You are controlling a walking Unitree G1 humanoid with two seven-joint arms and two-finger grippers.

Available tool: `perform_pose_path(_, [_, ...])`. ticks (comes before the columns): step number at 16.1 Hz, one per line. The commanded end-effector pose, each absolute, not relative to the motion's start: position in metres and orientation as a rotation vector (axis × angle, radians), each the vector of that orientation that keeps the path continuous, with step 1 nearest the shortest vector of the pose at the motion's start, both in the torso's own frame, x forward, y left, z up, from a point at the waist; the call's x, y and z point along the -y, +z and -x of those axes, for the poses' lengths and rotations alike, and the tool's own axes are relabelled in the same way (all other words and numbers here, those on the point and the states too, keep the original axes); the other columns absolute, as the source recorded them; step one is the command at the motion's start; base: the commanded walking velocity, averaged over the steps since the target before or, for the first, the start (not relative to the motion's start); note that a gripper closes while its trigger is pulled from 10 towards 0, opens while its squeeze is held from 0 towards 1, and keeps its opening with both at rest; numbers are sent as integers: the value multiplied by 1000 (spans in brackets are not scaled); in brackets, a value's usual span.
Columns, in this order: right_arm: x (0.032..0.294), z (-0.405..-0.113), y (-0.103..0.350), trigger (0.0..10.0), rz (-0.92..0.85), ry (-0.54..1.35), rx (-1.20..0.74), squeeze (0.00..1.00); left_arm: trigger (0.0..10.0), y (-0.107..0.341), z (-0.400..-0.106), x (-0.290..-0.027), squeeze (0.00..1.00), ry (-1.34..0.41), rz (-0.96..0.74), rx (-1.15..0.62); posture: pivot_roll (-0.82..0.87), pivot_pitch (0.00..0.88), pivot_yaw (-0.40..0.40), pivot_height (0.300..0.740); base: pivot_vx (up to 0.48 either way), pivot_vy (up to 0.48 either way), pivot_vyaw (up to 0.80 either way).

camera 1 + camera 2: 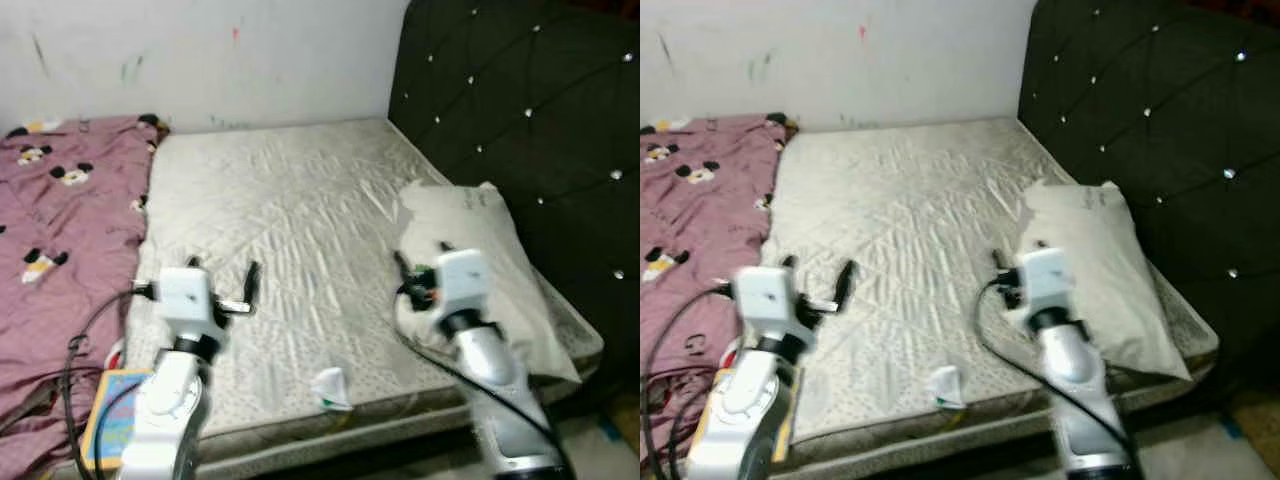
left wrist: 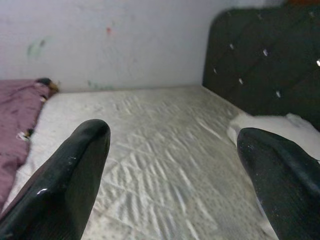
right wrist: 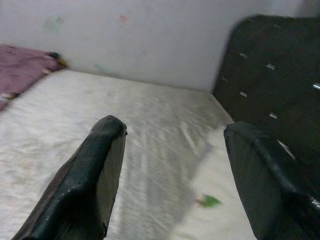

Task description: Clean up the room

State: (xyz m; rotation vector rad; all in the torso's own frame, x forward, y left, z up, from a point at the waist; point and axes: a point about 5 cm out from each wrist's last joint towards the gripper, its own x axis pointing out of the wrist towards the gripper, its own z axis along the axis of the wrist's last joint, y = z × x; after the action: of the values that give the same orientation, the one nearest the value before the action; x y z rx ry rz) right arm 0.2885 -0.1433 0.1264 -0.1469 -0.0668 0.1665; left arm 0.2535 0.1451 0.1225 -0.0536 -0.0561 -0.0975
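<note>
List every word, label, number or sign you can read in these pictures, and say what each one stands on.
No text can be read.
Pillow: faint marks near its top, too blurred to read.
Colourful box by the bed's near corner: printing too small and partly hidden to read.
Small white wrapper on the mattress: a green patch, no legible letters.
Pink blanket: cartoon figures, no words.

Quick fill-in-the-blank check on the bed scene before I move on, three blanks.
1. The pillow lies on the mattress beside the dark ___.
2. The left gripper hovers over the mattress with its fingers ___.
3. The blanket with cartoon mice is ___ in colour.

Missing words: headboard; open; pink
</note>
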Motion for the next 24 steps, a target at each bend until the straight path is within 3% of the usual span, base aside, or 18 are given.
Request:
perform_pose_path(1, [133, -290, 129, 10000, 137, 194, 83, 0, 10000, 122, -253, -156, 0, -61, 26, 53, 59, 0, -26, 740, 0, 0, 481])
perform_pose_path(10, [134, -293, 130, 10000, 150, 197, 90, 0, 10000, 121, -256, -154, 0, -60, 29, 52, 57, 0, -30, 740, 0, 0, 783])
perform_pose_path(24, [140, -297, 131, 10000, 121, 153, 95, 0, 10000, 121, -258, -154, 0, -49, 38, 56, 53, 0, -29, 740, 0, 0, 160])
